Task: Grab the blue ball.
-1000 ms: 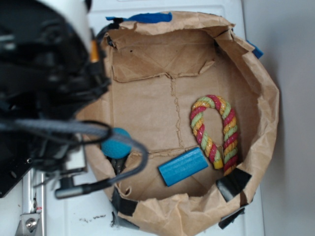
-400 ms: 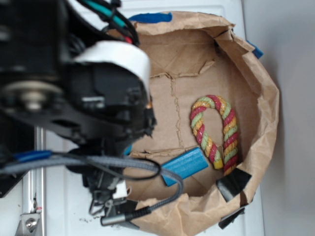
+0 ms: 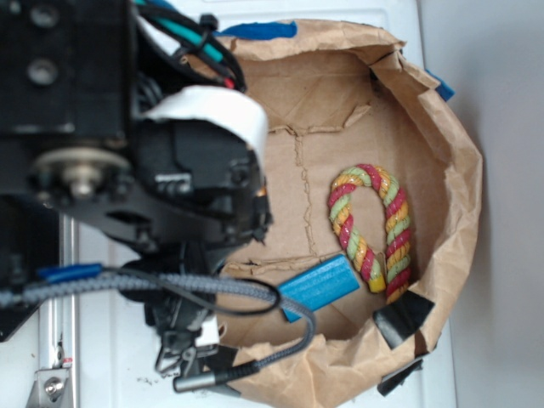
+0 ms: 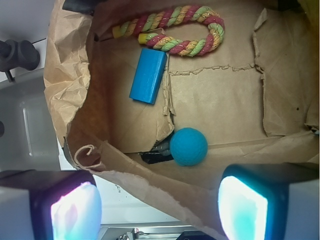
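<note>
In the wrist view the pincer (image 4: 157,207) is spread wide, its two glowing fingertips (image 4: 242,207) sitting at the lower corners of the frame with nothing between them. It hangs above the near paper wall of the tray, apart from everything inside. The blue ball (image 4: 188,146) lies just beyond the gap between the fingertips, on the brown paper floor close to the crumpled near wall, touching a small black piece of tape (image 4: 157,154) at its left side. The ball is round, teal and matte, and sits free of the pincer.

Farther in, the blue block (image 4: 148,75) lies flat on the paper, well apart from the ball, its long side running away from the camera. Just beyond the block the rope toy (image 4: 172,30), twisted in red, green and yellow strands, is bent into a loop near the far wall.

In the exterior view the robot arm (image 3: 127,170) fills the left half of the frame and hides the ball completely. The blue block (image 3: 319,287) and the rope toy (image 3: 372,228) show to the right of the arm, inside the paper-lined tray (image 3: 459,195). The tray rests on a white desk (image 3: 119,374), and a braided grey cable (image 3: 255,293) loops across the tray's near left edge.
</note>
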Controlling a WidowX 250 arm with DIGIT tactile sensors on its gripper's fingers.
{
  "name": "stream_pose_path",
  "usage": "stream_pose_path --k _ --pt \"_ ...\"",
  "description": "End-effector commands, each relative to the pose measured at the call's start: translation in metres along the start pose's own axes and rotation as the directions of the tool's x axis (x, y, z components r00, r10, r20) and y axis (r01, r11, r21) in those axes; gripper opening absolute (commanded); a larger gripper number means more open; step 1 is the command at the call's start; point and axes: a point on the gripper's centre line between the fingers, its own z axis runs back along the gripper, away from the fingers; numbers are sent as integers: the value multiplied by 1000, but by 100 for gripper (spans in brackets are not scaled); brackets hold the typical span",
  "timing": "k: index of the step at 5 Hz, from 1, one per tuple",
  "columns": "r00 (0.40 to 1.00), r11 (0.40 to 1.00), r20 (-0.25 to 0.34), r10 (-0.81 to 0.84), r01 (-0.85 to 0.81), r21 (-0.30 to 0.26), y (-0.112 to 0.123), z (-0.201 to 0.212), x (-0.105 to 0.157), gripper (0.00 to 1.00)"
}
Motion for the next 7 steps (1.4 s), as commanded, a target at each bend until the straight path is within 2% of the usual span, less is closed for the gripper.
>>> stream_pose_path --k 1,2,3,4,5,6,7 --pt "999 1000 -48 -21 21 11 5 -7 -5 100" --pt "997 997 -64 40 -36 68 5 -22 -1 100" --pt "995 995 -52 90 -88 41 8 -25 3 100" --pt "987 987 31 156 -154 -53 14 -14 7 100" --pt "980 977 62 191 -183 -110 21 -4 17 100" --pt "978 974 50 202 -195 -117 24 -2 31 100" --pt "976 976 48 214 -211 -53 21 -20 50 100"
